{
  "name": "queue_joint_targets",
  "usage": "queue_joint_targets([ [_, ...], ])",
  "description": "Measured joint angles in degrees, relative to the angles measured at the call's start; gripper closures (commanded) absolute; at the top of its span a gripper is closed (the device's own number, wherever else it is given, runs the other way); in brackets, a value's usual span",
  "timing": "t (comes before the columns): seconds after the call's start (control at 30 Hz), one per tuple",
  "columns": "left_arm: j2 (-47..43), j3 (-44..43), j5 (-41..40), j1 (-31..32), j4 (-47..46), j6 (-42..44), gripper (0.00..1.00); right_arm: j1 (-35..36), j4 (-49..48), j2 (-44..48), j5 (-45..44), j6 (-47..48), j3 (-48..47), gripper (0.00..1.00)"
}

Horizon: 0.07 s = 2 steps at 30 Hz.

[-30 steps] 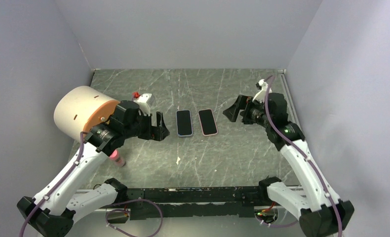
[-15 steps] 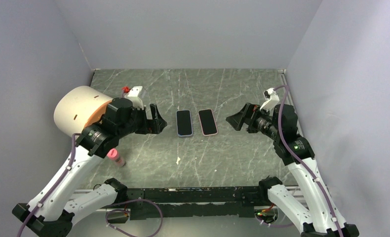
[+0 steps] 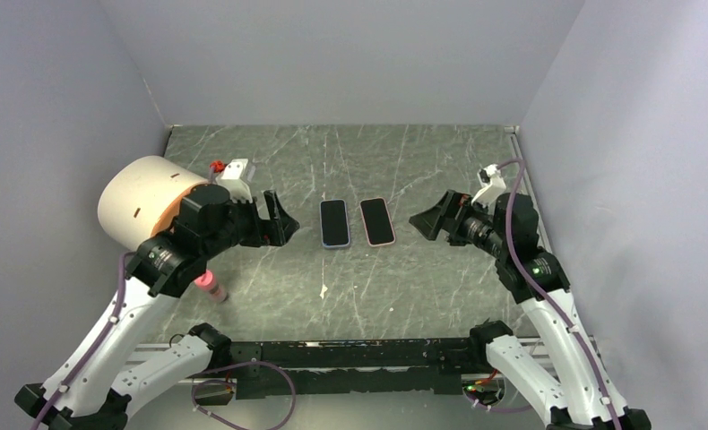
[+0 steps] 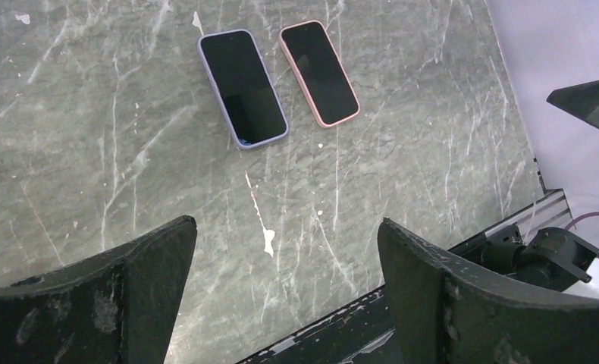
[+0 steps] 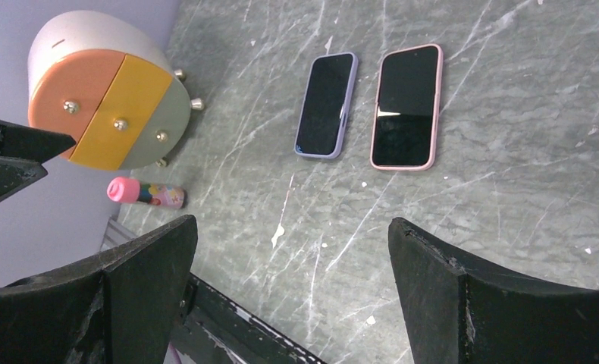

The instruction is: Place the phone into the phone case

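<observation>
From above, the left gripper (image 3: pixel 279 219) and the right gripper (image 3: pixel 429 219) hang over the table (image 3: pixel 404 287) with their jaws spread wide and nothing in them. They face each other. Between them two flat dark pieces lie side by side, close but apart: the lilac-rimmed piece (image 3: pixel 334 222) just in front of the left gripper, and the pink-rimmed piece (image 3: pixel 377 221) just in front of the right one. I cannot tell which is the phone and which is the case. Behind the left gripper stands a round drawer box (image 3: pixel 144 206), and below its arm lies a small pink tube (image 3: pixel 211 287).

In the left wrist view, both pieces lie ahead of the open fingers (image 4: pixel 152 280), the lilac one closer to them. The stone-patterned surface under the fingers is bare except for pale chips.

In the right wrist view, both pieces are ahead of the fingers (image 5: pixel 448 296), and the pink one lies less in line with them. Its face shines, so it is probably smooth glass.

I judge the phone to be stiff, rather light, slippery and easy to scratch. It lies flat, so it is best taken by the long edges, not by the face. The case will probably give a little at its rim. The table looks hard and smooth, so a piece may slide when it is pushed. Grey walls enclose the table on the left, right and far sides, but around the pieces there is free room.
</observation>
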<state>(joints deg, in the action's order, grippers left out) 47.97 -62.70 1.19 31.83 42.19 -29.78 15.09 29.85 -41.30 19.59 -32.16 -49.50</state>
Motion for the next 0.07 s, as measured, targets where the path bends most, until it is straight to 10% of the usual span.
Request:
queue_joint_targets([
  [0.07,0.04,0.00,0.00,0.02,0.00,0.00,0.06,0.00,-0.02,0.00,0.00,-0.22,0.28,0.01],
])
